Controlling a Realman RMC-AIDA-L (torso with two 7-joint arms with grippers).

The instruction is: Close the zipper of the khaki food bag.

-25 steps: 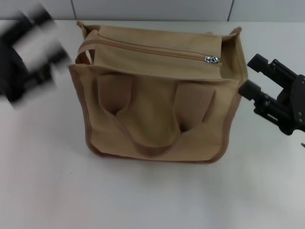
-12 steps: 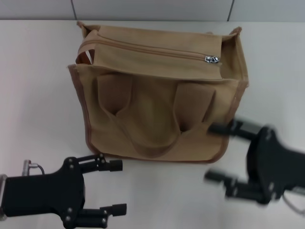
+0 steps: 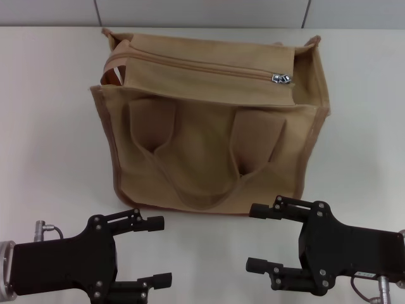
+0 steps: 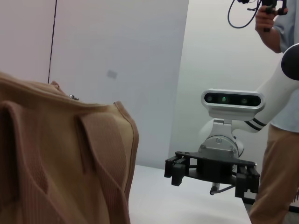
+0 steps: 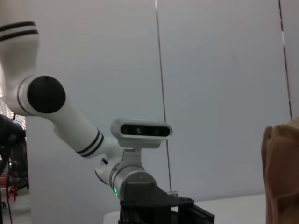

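both grippers, left (image 3: pixel 158 252) and right (image 3: pixel 255 237), sit wide open, clear of the bag (image 3: pixel 209 133); its zipper (image 3: pixel 202 66) looks shut, probably finished.

Table (image 3: pixel 50 158): white, matte surface, spanning the head view from near edge to far wall.
Wall (image 3: pixel 202 12): pale grey panels behind the table, split by dark vertical seams.
Person (image 4: pixel 280 93): standing at the edge of the left wrist view, light blue shirt, khaki trousers, raised hand gripping a black device with a looping cable.
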